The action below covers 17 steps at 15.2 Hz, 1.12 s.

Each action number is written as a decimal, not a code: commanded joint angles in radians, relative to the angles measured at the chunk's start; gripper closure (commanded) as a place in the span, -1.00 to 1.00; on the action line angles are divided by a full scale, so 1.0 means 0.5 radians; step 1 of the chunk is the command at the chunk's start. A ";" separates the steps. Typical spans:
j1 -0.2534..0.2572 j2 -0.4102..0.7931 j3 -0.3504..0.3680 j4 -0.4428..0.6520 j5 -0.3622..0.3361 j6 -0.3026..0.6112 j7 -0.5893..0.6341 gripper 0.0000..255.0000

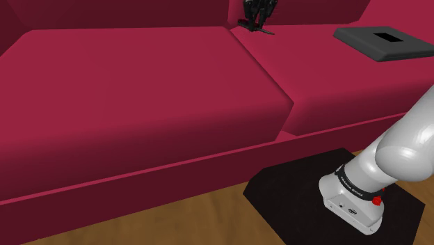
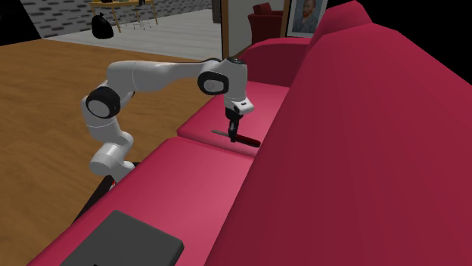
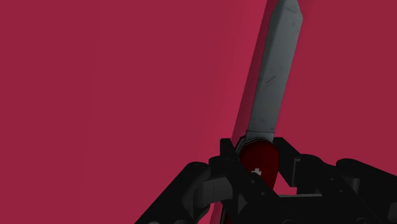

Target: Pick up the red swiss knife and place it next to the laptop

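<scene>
Black fingers (image 3: 230, 160) of my hand (image 3: 257, 168) are clenched on the red handle of the red swiss knife (image 3: 271, 95), one on either side, and its grey blade runs out past them over the crimson cushion, a thin shadow close along one edge (whether the knife touches the cushion or hangs just above it I cannot tell).

From the second exterior view my hand (image 2: 233, 128) points straight down, the wrist bent over it, and the knife (image 2: 240, 140) lies level beneath it. My arm (image 2: 151, 75) folds up from the stand (image 1: 299, 188), bends at the elbow and stretches level across to the sofa (image 1: 139, 90).

From the shoulder view my hand (image 1: 259, 12) is at the back of the seat, by the seam between the two cushions, just in front of the backrest, with the knife (image 1: 259, 29) under it. A dark, flat laptop (image 1: 382, 42) lies on the other cushion, well apart from the knife.
</scene>
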 commanded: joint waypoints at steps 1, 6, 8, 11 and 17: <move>0.002 0.015 0.001 0.076 -0.001 -0.061 0.002 1.00; 0.004 0.061 0.002 0.274 -0.004 -0.214 0.003 1.00; 0.005 0.084 0.003 0.362 -0.005 -0.278 0.003 1.00; 0.007 0.114 0.003 0.464 -0.007 -0.351 0.004 1.00; -0.139 -0.178 -0.108 0.085 0.006 -0.261 -0.248 1.00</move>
